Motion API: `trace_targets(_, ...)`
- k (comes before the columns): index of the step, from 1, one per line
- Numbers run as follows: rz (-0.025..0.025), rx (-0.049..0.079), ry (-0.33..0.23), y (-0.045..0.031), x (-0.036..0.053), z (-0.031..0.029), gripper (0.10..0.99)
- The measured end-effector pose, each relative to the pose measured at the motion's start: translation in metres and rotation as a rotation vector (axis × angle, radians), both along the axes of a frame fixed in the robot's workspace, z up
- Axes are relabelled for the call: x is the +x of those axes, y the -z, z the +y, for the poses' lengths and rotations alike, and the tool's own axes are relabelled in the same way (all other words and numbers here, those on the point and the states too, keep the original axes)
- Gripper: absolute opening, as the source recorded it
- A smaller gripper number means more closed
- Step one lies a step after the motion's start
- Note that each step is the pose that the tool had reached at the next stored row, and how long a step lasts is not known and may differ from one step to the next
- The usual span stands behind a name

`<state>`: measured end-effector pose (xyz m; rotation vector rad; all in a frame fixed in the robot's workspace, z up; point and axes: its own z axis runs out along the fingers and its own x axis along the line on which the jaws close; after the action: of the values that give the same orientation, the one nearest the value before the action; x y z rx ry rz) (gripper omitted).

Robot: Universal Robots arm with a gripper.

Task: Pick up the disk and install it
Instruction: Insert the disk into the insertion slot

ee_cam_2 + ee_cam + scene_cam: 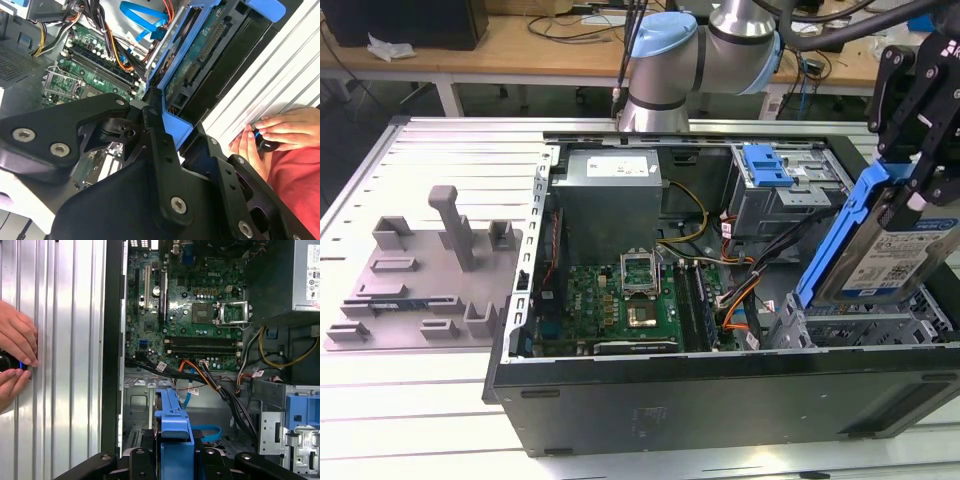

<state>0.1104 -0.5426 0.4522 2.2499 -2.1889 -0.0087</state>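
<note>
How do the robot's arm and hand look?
The arm has silver-grey round tubes and light blue joint caps, with black cables beside it. The hand is black, built of flat linked bars with silver screws.

label (912, 265) on disk (885, 235), print illegible

Disk (895, 255): silver hard drive, white/blue label, bright blue plastic bracket round edges. Pose: on edge, steeply tilted, label side showing in exterior view. Location: off the floor, top end clamped in gripper (917, 188), btm end just over metal cage (865, 325). Green circuit-board side showing in second wrist view.
</note>
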Motion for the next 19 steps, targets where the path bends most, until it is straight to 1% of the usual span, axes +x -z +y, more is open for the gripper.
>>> trace_targets(4, 0.0, 0.002, 0.0, 0.0021, 0.0012, -0.0008, 0.369)
trace_targets(10, 0.0, 0.002, 0.002, 0.0045, 0.0013, -0.0019, 0.369)
trace_targets(13, 0.0, 0.002, 0.018, 0.0082, 0.0006, -0.0019, 0.369)
trace_targets(19, 0.0, 0.002, 0.019, 0.0146, 0.0006, -0.0019, 0.369)
